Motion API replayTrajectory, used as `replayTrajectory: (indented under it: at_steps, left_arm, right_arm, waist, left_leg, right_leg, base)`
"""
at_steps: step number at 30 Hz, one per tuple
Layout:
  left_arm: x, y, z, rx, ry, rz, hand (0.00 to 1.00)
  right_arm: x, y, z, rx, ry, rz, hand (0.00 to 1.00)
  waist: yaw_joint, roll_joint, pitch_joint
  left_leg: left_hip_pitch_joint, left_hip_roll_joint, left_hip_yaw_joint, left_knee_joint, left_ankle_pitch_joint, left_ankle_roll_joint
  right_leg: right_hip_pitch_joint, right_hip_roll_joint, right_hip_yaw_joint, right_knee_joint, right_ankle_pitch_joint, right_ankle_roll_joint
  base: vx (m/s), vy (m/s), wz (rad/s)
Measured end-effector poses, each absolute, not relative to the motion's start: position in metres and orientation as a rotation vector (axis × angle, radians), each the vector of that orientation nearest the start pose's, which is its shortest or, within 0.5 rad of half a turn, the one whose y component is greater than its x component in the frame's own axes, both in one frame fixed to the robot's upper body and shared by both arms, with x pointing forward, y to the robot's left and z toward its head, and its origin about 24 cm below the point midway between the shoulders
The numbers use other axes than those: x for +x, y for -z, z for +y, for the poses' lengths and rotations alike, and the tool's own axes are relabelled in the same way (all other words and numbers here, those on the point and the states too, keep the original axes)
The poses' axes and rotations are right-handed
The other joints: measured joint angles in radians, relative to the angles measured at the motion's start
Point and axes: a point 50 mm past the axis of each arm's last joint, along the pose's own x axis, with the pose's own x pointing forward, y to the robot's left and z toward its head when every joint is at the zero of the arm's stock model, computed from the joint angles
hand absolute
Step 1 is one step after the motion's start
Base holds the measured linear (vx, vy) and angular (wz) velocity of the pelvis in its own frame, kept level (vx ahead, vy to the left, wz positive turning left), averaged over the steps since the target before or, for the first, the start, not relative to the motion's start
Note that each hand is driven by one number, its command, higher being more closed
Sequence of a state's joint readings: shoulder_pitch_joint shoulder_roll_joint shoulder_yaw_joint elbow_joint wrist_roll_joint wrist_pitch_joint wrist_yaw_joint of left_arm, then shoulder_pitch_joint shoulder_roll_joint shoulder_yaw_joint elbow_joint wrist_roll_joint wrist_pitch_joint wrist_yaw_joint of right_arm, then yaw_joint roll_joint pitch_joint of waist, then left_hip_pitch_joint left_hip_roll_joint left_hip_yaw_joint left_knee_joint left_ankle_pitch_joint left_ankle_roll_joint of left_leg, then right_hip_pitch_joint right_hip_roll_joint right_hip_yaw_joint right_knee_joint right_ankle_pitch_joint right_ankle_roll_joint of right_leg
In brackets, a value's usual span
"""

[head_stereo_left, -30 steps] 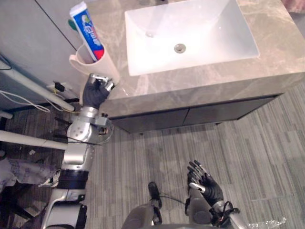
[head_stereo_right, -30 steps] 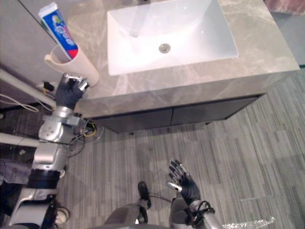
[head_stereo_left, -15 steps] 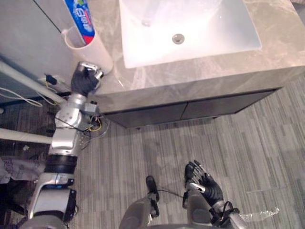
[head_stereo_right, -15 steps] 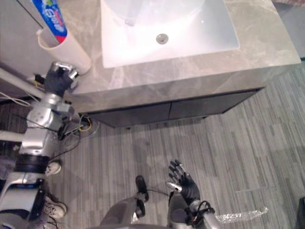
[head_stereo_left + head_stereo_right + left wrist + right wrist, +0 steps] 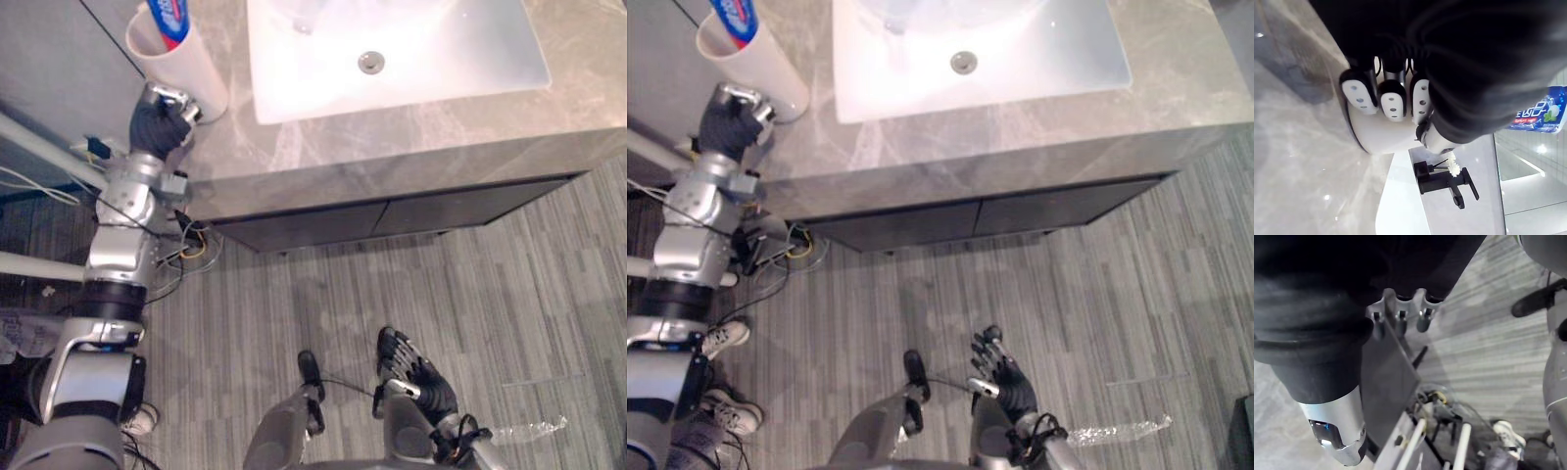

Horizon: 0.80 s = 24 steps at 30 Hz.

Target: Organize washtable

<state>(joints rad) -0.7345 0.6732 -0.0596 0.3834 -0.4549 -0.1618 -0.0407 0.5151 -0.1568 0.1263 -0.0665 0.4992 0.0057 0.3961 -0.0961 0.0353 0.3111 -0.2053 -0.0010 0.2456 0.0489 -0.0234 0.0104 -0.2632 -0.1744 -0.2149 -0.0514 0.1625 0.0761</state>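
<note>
The grey marble-patterned stone bench (image 5: 421,137) carries a cream-white cylindrical cup (image 5: 196,78), upright at its left end, just left of the white rectangular basin (image 5: 411,59) sunk into its top.

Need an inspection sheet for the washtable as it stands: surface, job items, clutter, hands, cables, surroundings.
Surface: grey marble countertop, white rectangular sink, black faucet.
Job's things: white cup at the counter's left corner, blue toothpaste tube standing inside.
Clutter: crumpled clear plastic on the floor.
Hands: left hand, fingers curled shut beside the cup's base; right hand open, low over the floor.
Cables: wire tangle under the counter.
Surroundings: dark cabinet, grey plank floor.
</note>
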Motion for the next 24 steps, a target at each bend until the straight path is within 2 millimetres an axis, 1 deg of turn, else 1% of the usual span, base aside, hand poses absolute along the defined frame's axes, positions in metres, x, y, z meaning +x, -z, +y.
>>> replayTrajectory:
  at_steps: [6, 10, 14, 19, 24]
  left_arm:
    - [0.359, -0.249, 0.232, 0.228, 0.068, -0.528, 1.0]
    - [0.362, -0.264, 0.229, 0.224, 0.064, -0.563, 1.0]
    - [0.365, -0.267, 0.223, 0.23, 0.077, -0.563, 1.0]
    - [0.371, -0.266, 0.228, 0.227, 0.047, -0.538, 1.0]
    - [0.377, -0.28, 0.227, 0.223, 0.033, -0.549, 1.0]
  right_arm:
    - [0.126, 0.031, -0.153, 0.451, -0.312, 0.371, 0.0]
    - [0.128, 0.026, -0.153, 0.448, -0.32, 0.35, 0.0]
    - [0.129, 0.023, -0.153, 0.445, -0.324, 0.337, 0.0]
    - [0.129, 0.024, -0.155, 0.435, -0.327, 0.34, 0.0]
    - [0.129, 0.023, -0.155, 0.432, -0.327, 0.339, 0.0]
  waist:
    - [-0.002, -0.003, 0.003]
    - [-0.002, -0.009, 0.037]
    - [-0.003, -0.01, 0.038]
    - [-0.013, -0.012, 0.039]
    - [-0.015, -0.019, 0.045]
  left_leg:
    - [-0.002, 0.0, 0.001, 0.002, 0.0, 0.0]
    - [-0.002, -0.001, 0.002, 0.007, 0.0, 0.001]
    - [-0.013, 0.0, 0.005, 0.008, 0.0, 0.001]
    - [-0.017, 0.0, 0.005, 0.008, 0.0, 0.001]
    - [-0.033, 0.001, 0.005, 0.022, -0.002, 0.004]
  right_leg:
    - [-0.004, 0.0, 0.002, 0.005, 0.0, 0.0]
    - [-0.007, -0.002, 0.006, 0.015, 0.001, -0.001]
    - [-0.021, -0.001, 0.011, 0.016, 0.002, -0.003]
    - [-0.024, -0.001, 0.011, 0.015, 0.002, -0.003]
    - [-0.036, -0.001, 0.013, 0.016, 0.005, -0.006]
  base:
    - [0.0, 0.0, 0.0]
    - [-0.02, 0.001, -0.01]
    - [0.0, -0.002, -0.02]
    - [0.01, -0.001, 0.0]
    - [0.0, 0.0, 0.0]
